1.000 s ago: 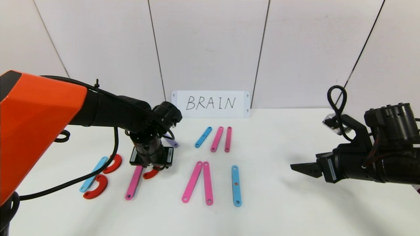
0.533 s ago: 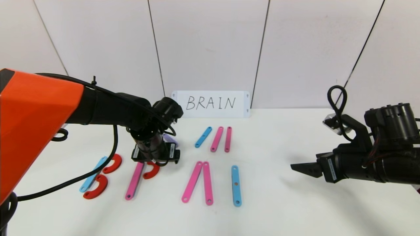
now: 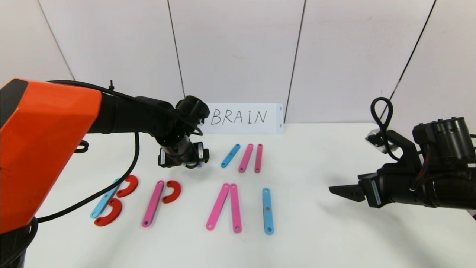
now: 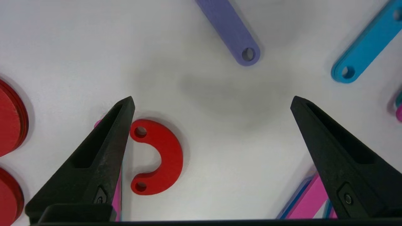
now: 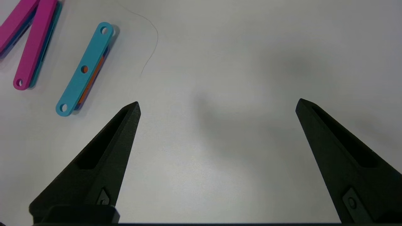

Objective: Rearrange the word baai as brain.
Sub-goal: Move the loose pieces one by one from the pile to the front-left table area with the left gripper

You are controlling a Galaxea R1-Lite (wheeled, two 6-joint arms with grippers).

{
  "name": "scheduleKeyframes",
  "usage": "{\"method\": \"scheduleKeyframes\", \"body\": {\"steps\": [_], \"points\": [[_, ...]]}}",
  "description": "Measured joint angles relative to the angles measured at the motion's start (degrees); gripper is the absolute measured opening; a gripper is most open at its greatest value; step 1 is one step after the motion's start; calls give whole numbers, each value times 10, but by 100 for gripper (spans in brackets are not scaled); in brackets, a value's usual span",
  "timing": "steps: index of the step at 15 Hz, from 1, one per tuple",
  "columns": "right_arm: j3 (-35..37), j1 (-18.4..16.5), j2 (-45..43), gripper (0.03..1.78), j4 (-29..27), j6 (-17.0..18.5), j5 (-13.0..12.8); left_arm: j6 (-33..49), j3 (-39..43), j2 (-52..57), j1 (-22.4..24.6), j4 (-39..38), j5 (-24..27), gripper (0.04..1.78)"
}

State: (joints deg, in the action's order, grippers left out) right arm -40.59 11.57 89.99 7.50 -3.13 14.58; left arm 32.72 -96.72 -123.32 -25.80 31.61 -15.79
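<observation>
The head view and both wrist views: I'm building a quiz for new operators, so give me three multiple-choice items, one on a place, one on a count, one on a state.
1. Where does the white card stand?
A. flat near the table's front edge
B. at the back of the table against the wall
C. under the right gripper

2. How many red curves lie on the table?
A. one
B. three
C. five

3. How is the left gripper?
A. open and empty
B. shut on a red curve
C. shut on the lilac strip

Answers:
1 B, the head view shows it upright behind the strips.
2 B, two beside the blue strip at left, one beside the pink strip.
3 A, its wrist view shows jaws wide apart over bare table, with the lilac strip beyond them.
</observation>
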Motion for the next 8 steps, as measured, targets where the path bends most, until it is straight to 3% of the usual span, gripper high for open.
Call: {"method": "scheduleKeyframes", "body": {"steps": [3,8], "points": [[1,0,0,173,0,0,0,35,-46,-37,9,-1,-43,174],[1,0,0,173,0,0,0,68,-99,-89,19,-6,-54,174]]}}
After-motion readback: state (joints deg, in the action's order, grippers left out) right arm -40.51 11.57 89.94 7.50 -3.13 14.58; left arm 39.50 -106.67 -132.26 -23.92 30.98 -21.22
